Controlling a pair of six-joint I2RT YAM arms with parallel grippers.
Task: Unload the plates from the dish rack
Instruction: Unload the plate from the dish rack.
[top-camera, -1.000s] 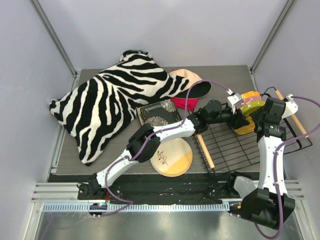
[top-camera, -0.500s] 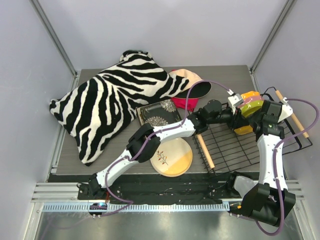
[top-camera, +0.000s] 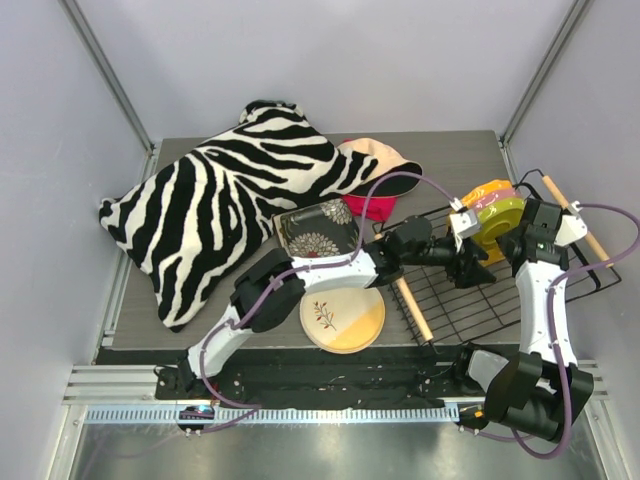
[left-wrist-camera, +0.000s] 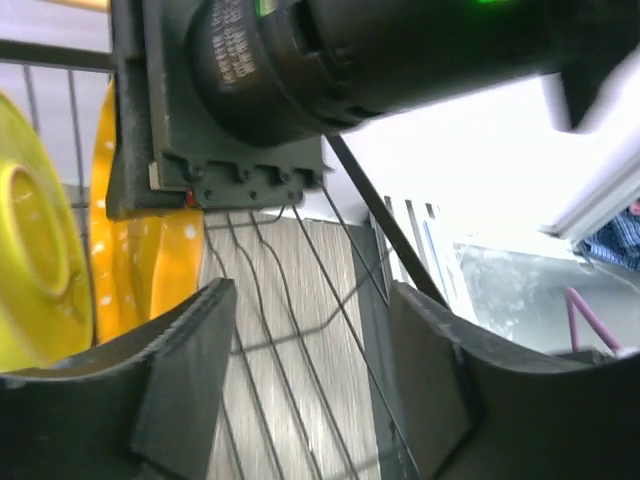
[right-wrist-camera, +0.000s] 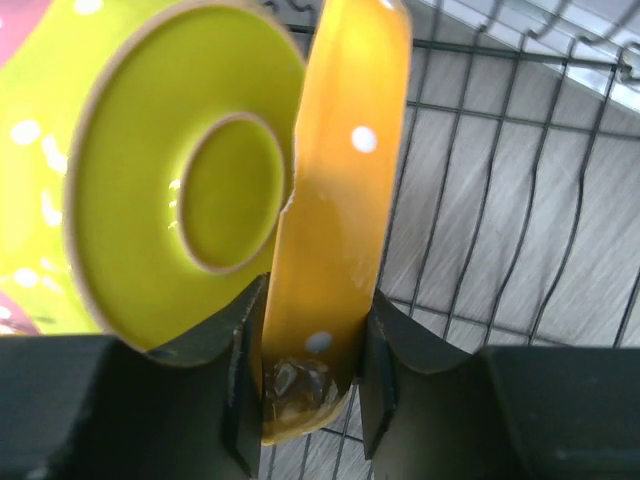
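Edgewise, right tool (right-wrist-camera: 310, 345) grips the orange dotted plate (right-wrist-camera: 342, 180); left tool (left-wrist-camera: 310, 330) gapes wide.

Pale lavender walls (top-camera: 320, 60), grey wood-grain tabletop (top-camera: 450, 150), slanting metal corner posts (top-camera: 107, 70), ribbed aluminium rail (top-camera: 300, 412) at near edge

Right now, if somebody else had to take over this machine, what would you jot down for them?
Left pincer: open and empty, over the wires of the dish rack.
Right pincer: shut on the rim of the orange dotted plate, which stands in the rack.
Beside it in the rack stand the yellow-green plate and the pink plate.
Done: the round cream plate and the dark flowered square plate are out, to the rack's left in the top view.
Left to do: lift out the orange plate, then the other two.
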